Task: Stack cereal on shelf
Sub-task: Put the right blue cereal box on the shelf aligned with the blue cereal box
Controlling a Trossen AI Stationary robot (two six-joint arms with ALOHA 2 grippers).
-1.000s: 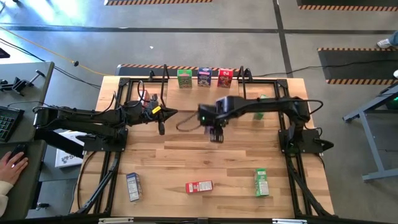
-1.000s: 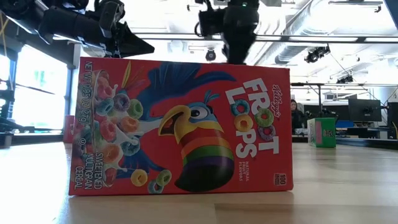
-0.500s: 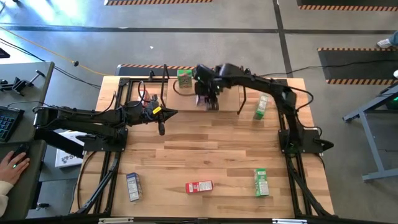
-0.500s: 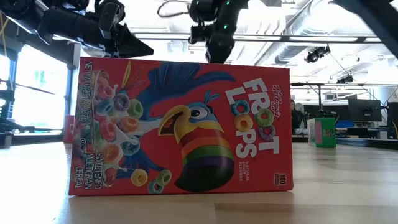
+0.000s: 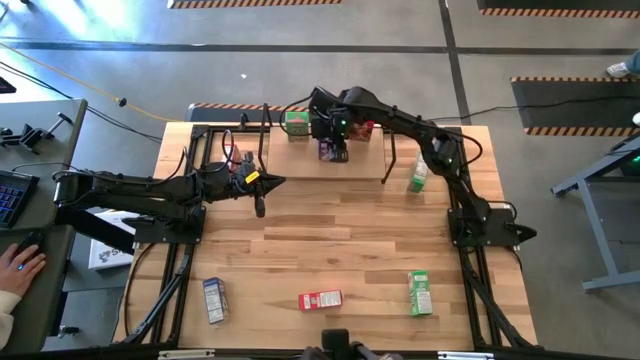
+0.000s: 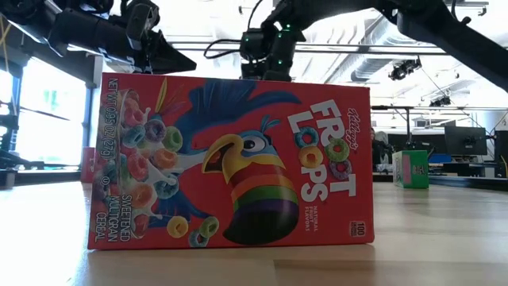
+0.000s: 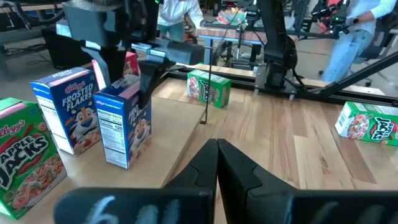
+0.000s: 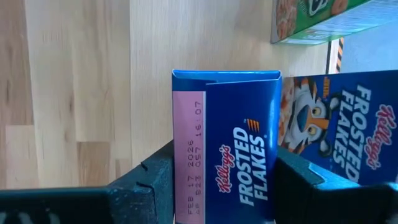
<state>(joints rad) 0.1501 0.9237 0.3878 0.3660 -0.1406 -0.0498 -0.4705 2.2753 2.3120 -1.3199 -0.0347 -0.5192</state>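
Note:
My right gripper [image 5: 334,150] is shut on a blue Frosted Flakes box [image 8: 227,149] over the light-wood shelf [image 5: 300,158] at the table's far middle. The shelf has black hoop frames at both ends. A green box [image 5: 296,123], a second blue box [image 7: 68,115] and a red box [image 5: 362,128] stand upright in a row on the shelf's far side. The held box is just in front of that row. My left gripper [image 5: 260,207] is shut and empty, hovering over the table left of the middle. My right gripper pinches the blue box between its two fingers, on two opposite sides at its top end [image 8: 180,168]. The fingers come from above, pointing down. The box is upright under them [image 7: 124,130]; whether its bottom rests on the shelf board I cannot tell.
A green box [image 5: 418,175] lies right of the shelf. A blue box [image 5: 213,298], a red box [image 5: 320,299] and a green box [image 5: 420,293] lie near the front edge. The red one [image 6: 230,163] fills the low view. A person's hand [image 5: 20,265] is off the table's left.
My right gripper has gone from the table's middle toward the far edge with the blue box, and now holds it over the shelf, just in front of the row of boxes.

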